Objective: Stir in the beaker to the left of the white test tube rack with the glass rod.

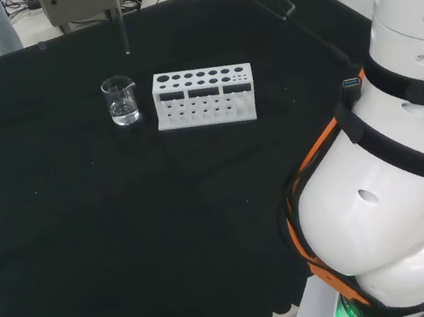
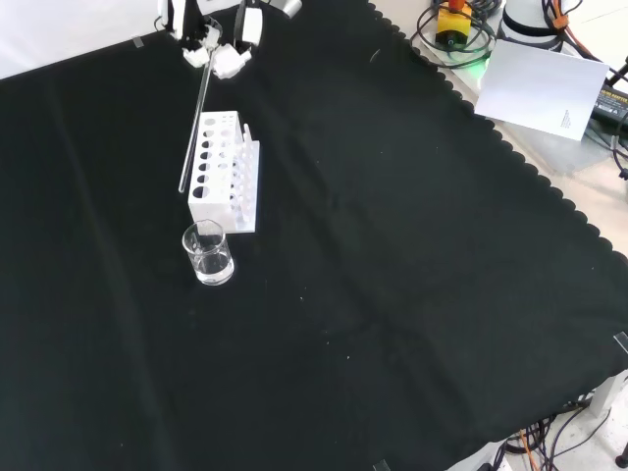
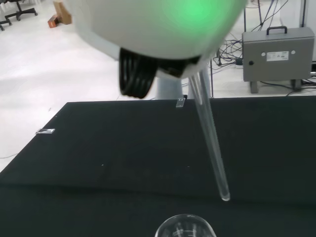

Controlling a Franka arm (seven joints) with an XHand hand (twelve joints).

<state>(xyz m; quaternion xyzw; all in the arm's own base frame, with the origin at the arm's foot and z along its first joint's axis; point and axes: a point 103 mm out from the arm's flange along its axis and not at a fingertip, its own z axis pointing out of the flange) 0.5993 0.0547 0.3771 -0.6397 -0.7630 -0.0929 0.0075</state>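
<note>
Hand (image 2: 224, 54) pinching the upper end of the glass rod (image 2: 193, 123), a stiff, slippery, fragile piece hanging below it, above the beaker (image 2: 207, 253).

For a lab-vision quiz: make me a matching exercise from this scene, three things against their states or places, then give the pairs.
Things:
1. glass rod
2. beaker
3. white test tube rack

States or places:
A. stands on the cloth, all holes empty
B. held by the hand, hanging in the air above the bench
C. clear, beside one end of the rack, a little liquid at its bottom

Pairs: 1-B, 2-C, 3-A
</note>
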